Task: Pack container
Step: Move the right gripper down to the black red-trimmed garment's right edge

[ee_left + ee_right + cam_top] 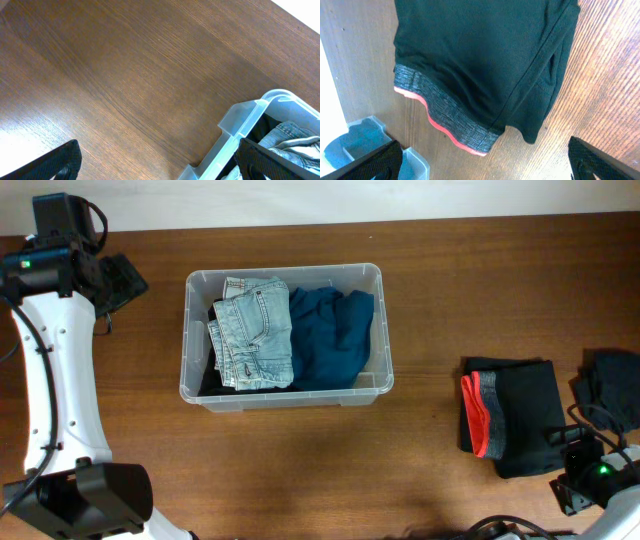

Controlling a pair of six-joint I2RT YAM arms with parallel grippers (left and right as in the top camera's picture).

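The clear plastic container (196,285) stands left of the table's middle. It holds folded light-blue jeans (256,332) and a dark blue garment (332,335). My left gripper (124,280) is open and empty, above bare wood left of the container's far-left corner (248,116); the jeans (295,137) show past its right finger. My right gripper (578,472) is open and empty at the front right, just in front of folded black shorts with a grey and red waistband (512,416). The shorts lie in the upper middle of the right wrist view (480,60).
A second dark garment (612,385) lies at the far right edge, beside the shorts. A corner of the container (357,145) shows in the right wrist view. The wooden table (440,300) is bare between the container and the shorts.
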